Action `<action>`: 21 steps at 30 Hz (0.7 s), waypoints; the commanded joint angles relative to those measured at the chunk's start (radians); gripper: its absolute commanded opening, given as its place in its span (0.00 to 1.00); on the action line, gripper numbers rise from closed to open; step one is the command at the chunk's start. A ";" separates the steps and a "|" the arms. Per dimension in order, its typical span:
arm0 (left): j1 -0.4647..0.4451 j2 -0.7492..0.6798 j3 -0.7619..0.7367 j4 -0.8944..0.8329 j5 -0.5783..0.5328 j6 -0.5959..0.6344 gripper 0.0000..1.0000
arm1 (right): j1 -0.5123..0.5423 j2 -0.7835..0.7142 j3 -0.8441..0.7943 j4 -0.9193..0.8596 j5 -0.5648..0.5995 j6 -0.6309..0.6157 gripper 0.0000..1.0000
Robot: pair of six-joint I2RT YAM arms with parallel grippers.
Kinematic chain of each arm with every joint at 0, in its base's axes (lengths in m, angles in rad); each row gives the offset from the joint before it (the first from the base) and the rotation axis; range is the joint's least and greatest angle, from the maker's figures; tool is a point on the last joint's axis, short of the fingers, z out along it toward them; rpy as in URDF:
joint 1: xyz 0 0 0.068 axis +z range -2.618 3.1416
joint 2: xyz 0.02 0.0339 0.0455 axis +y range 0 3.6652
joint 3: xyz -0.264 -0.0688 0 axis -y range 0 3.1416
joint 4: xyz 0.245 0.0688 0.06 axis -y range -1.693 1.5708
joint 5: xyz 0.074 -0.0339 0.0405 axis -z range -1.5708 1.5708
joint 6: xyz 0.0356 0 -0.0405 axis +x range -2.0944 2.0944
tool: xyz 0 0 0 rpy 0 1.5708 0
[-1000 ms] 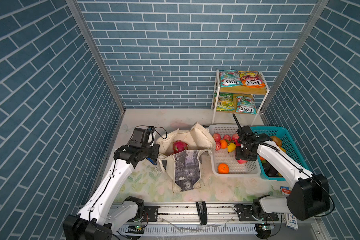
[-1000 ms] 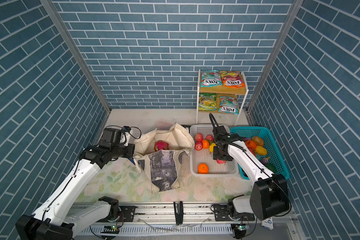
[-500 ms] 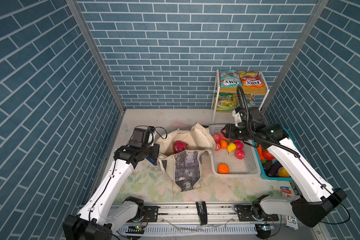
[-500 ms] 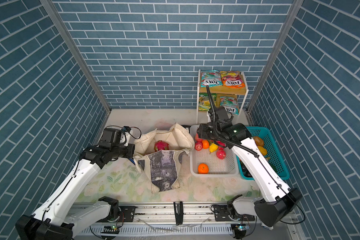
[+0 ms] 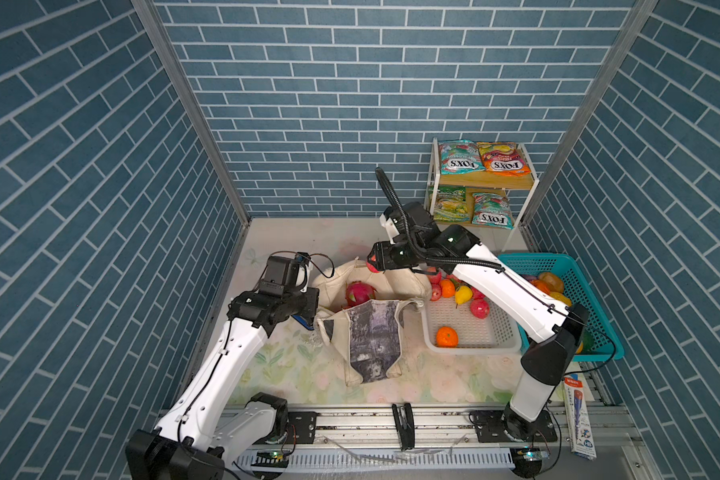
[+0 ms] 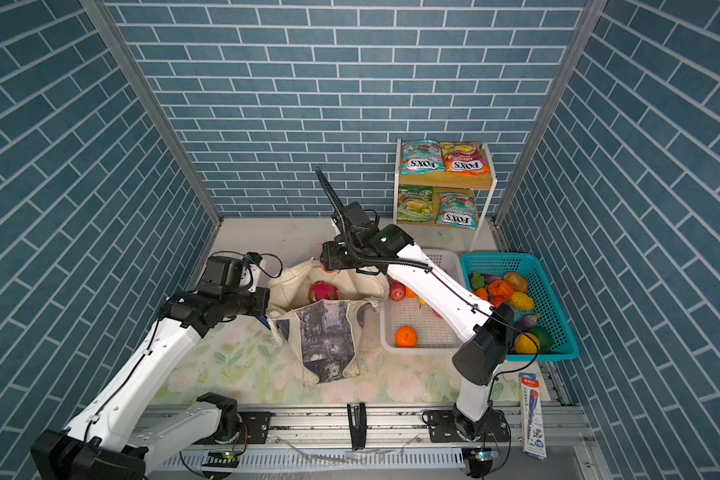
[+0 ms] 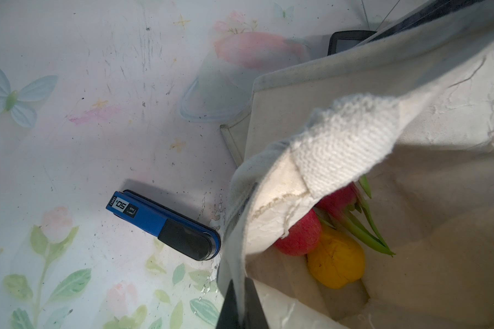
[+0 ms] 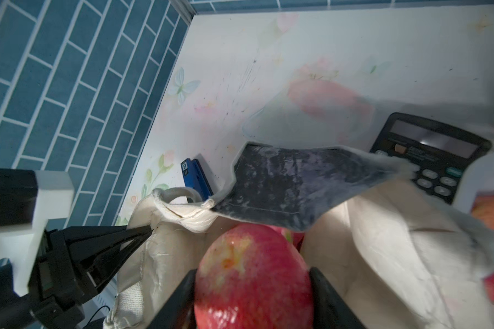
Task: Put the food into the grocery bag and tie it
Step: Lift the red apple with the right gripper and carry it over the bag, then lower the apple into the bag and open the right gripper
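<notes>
One firm, slick apple (image 8: pixel 248 250) gripped mid-body in my right claw (image 8: pixel 252 273) over bag (image 5: pixel 374 332); left claw (image 8: pixel 144 231) pinches its floppy rim (image 8: pixel 169 206).

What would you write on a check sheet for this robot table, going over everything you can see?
Surface: floral mat, scuffed, no spills seen.
Job's things: grocery bag open, dragon fruit inside; an orange and other fruit in the white basket; FOX'S packets on the shelf.
Clutter: blue stapler beside the bag; black calculator partly hidden by it.
Hands: left hand shut, pinching the bag's rim; right hand shut on a red apple above the open bag.
Cables: black cable loops off the left wrist; black hose arches over the right arm.
Surroundings: blue brick walls; teal basket of produce at the right.
</notes>
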 commanded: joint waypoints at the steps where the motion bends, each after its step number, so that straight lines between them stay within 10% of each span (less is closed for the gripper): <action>1: 0.005 -0.014 -0.009 -0.001 0.001 0.001 0.04 | 0.033 0.014 0.031 -0.016 0.005 0.021 0.44; 21: 0.005 -0.018 -0.010 -0.001 -0.001 0.000 0.04 | 0.085 0.060 -0.064 -0.016 0.048 0.020 0.47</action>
